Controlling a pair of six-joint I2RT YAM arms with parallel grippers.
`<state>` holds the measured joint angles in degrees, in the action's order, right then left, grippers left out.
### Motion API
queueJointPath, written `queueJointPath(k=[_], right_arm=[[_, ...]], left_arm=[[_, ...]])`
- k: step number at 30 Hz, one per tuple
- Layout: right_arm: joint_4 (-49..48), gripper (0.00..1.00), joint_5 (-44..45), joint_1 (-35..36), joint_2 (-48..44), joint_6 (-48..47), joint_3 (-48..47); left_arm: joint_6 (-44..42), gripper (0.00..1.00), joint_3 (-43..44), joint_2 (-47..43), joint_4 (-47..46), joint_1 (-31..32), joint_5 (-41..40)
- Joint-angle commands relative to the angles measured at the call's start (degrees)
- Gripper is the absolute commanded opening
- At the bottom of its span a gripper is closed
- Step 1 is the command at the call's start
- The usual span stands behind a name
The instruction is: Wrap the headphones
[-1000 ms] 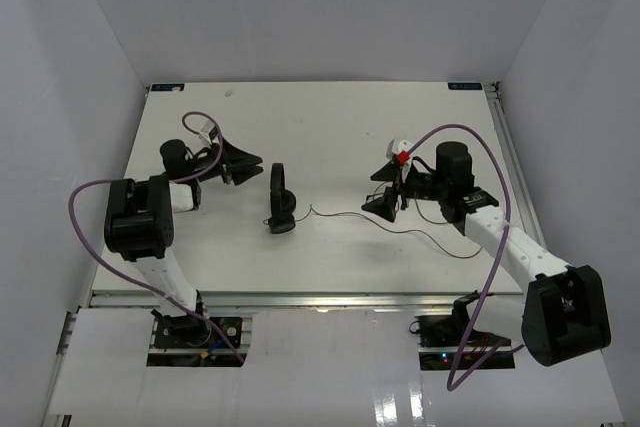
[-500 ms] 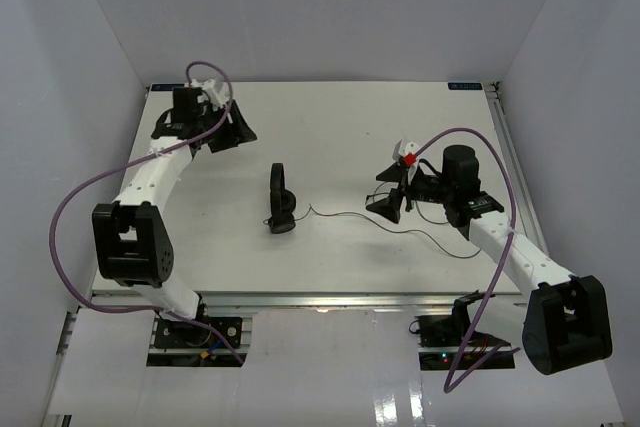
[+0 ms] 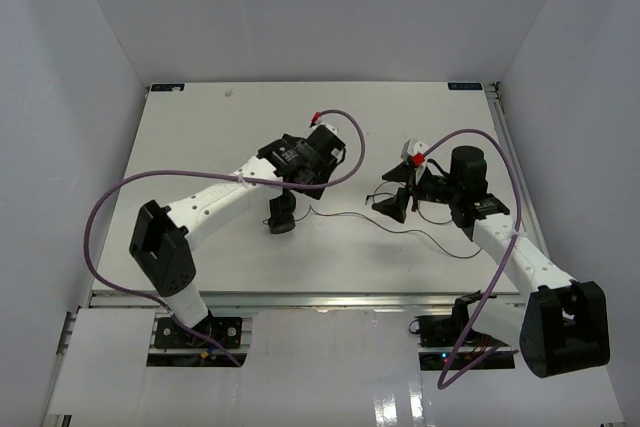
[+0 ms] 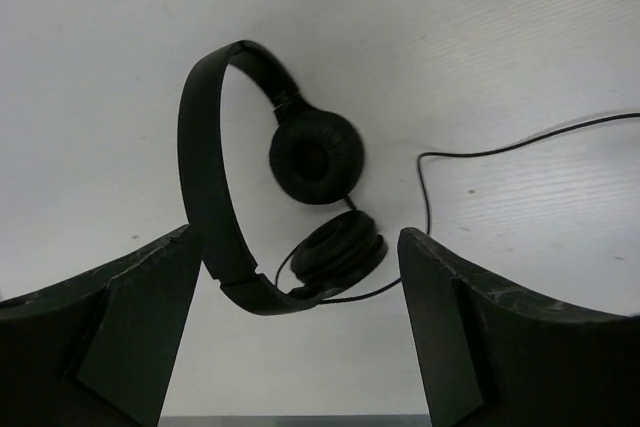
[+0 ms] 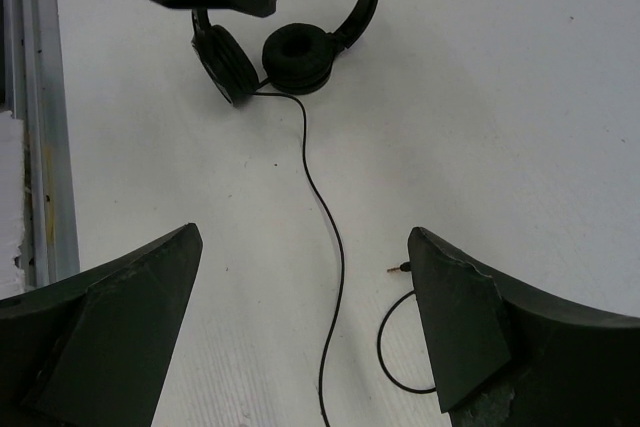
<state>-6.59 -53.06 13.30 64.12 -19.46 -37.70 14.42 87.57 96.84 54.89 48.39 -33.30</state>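
Note:
The black headphones [image 3: 280,215] lie on the white table, left of its middle. In the left wrist view the thin headband [image 4: 203,167] arches to the left of two round earcups [image 4: 316,156]. My left gripper [image 3: 293,185] hovers well above them, open, fingers [image 4: 130,337] on either side, touching nothing. The thin cord [image 3: 345,215] trails right across the table. My right gripper [image 3: 388,193] is open above the cord [image 5: 325,217], with the plug [image 5: 398,269] lying by its right finger. The headphones [image 5: 290,47] show at the top of that view.
Purple arm cables [image 3: 110,197] loop over both sides of the table. A metal rail [image 3: 300,297] runs along the near edge, and the same rail [image 5: 40,117] shows in the right wrist view. White walls enclose the table on three sides.
My left arm swung from the far left of the table to above the headphones, and its jaws opened wider. The right arm barely shifted. The headphones stayed put.

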Motion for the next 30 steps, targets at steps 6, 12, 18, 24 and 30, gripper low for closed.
queueJointPath(k=[6,12,18,24,30], right_arm=[[-1.3,0.90,-4.2,-2.0,-0.9,0.6,0.1],[-1.1,0.90,-5.4,-2.7,-0.9,0.8,0.0],[-1.1,0.90,-6.3,-3.8,-1.2,1.2,0.1],[-1.2,0.90,-6.8,-4.8,-1.5,1.6,0.1],[-1.3,0.90,-6.9,-5.2,-1.6,1.9,0.3]], left_arm=[[-2.2,0.91,1.9,7.4,2.7,1.9,-23.4],[-5.2,0.85,0.2,10.1,-2.9,0.3,-24.1],[-7.5,0.67,-1.0,11.4,-5.7,-2.3,-21.5],[-8.3,0.54,-3.1,10.9,-6.5,-4.2,-19.9],[-8.1,0.23,-3.5,9.5,-6.4,-5.3,-17.0]])
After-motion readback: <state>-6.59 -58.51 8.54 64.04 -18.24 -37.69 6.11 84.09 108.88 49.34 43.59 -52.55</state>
